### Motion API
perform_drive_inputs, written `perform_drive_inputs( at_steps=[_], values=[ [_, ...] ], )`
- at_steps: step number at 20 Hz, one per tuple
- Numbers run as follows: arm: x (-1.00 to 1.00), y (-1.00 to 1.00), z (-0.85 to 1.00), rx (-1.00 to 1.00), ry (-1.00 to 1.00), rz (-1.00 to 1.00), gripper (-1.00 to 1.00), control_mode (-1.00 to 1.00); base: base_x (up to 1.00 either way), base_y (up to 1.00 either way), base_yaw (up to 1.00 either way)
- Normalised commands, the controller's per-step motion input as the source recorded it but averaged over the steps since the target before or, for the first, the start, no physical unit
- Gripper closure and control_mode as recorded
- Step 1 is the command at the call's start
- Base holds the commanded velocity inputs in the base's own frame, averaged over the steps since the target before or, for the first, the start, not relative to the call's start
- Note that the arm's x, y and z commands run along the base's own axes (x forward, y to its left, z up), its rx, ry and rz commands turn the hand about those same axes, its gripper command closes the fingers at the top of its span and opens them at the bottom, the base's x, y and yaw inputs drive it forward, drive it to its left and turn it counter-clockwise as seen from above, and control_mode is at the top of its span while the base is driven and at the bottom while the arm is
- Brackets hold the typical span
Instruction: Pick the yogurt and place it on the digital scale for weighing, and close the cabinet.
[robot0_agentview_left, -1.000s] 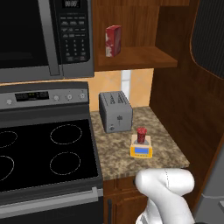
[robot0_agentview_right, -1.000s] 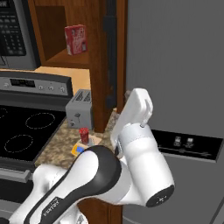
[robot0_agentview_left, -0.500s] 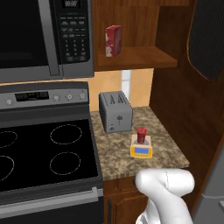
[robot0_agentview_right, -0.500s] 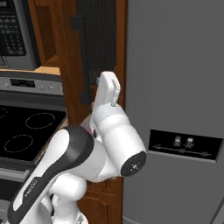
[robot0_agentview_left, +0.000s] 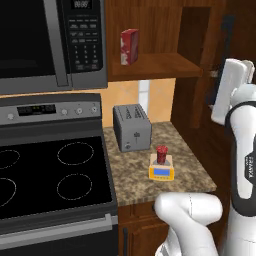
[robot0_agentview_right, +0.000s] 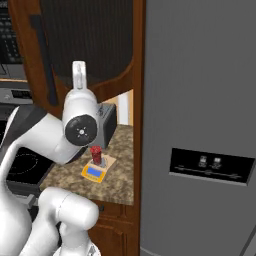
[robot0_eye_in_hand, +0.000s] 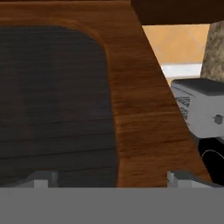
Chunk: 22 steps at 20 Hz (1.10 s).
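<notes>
yogurt (robot0_agentview_left: 161, 153) sat on the digital scale (robot0_agentview_left: 161, 171); claw (robot0_eye_in_hand: 113, 178), fingers spread, should push the cabinet (robot0_eye_in_hand: 140, 109) door squarely shut.

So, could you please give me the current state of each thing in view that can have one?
yogurt: upright on the scale's plate.
digital scale: on the counter, carrying the yogurt, blue display facing forward.
cabinet: door partly swung, not shut; shelf visible in the left base view.
red carton: upright on the cabinet shelf.
toaster: on the counter, slots empty.
gripper: open, facing the door panel.
</notes>
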Motion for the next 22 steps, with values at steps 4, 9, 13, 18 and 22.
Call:
perform_drive_inputs(
  at_steps=[4, 9, 13, 18, 22],
  values=[
    [0.99, 0.99, 0.0, -0.02, 0.13, -0.11, -1.0, -1.0, 0.0, 0.0, 0.0],
    [0.85, 0.61, 0.0, 0.0, 0.02, -0.04, -1.0, -1.0, 0.0, 0.0, 0.0],
    [0.6, 0.04, 0.0, 0.0, 0.01, 0.0, -1.0, -1.0, 0.0, 0.0, 0.0],
    [0.73, 0.0, -0.04, 0.0, 0.03, 0.0, -1.0, -1.0, 0.0, 0.0, 0.0],
    [0.95, 0.02, -0.18, 0.0, 0.0, 0.0, -1.0, -1.0, 0.0, 0.0, 0.0]
  ],
)
